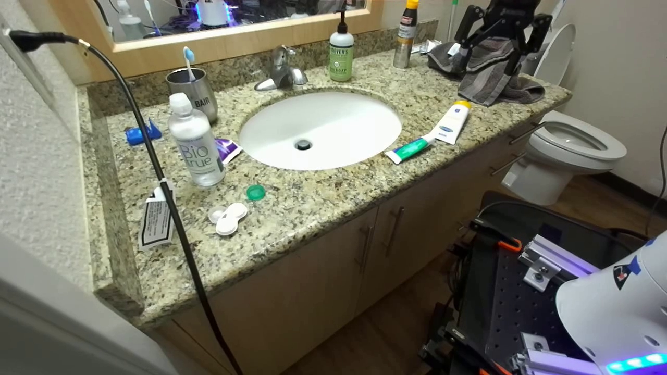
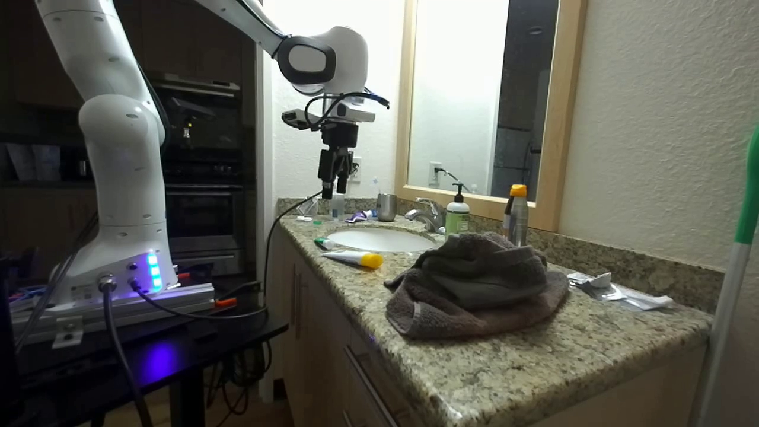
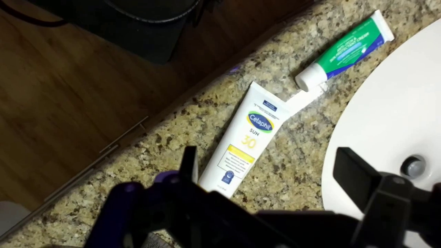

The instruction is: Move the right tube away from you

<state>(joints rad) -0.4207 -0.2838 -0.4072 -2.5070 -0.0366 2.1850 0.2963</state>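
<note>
Your jaws hang parted and empty, well above the worktop (image 3: 286, 165), likely spread to straddle the white tube (image 3: 241, 141). It lies below them, off to one side, label up, its flat shape probably keeping it from rolling. Beyond its flat end, further from the jaws, lies the green tube (image 3: 351, 51).

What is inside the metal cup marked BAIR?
A toothbrush stands in the metal cup, head above the rim. The cup's wall hides the lower handle and the bottom; anything else there cannot be seen.
</note>
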